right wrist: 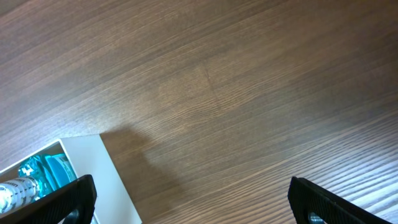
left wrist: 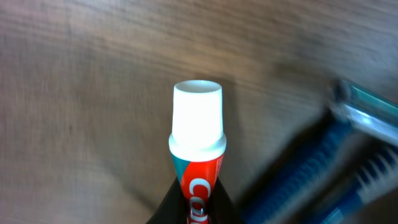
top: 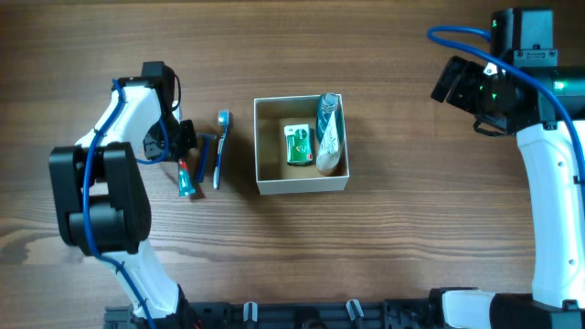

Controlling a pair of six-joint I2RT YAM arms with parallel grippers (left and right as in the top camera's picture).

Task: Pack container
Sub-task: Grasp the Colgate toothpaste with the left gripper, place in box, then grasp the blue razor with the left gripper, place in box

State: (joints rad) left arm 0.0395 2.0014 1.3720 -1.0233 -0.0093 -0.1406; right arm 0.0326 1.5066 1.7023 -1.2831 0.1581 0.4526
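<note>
The container (top: 302,185), a square white cardboard box with a brown inside, sits at the middle of the table. It holds a green packet (top: 297,144) and a clear wrapped item (top: 329,135). Its white corner shows in the right wrist view (right wrist: 93,168). My left gripper (top: 183,146) is shut on a red and teal toothpaste tube (left wrist: 198,180) with a white cap, left of the box. The tube also shows in the overhead view (top: 186,178). A blue razor and a blue toothbrush lie beside it. My right gripper (right wrist: 193,202) is open and empty, raised at the far right.
The razor and toothbrush show blurred at the right of the left wrist view (left wrist: 348,155). The wooden table (top: 411,247) stretches around the box. The right arm's white link (top: 553,210) stands along the right edge.
</note>
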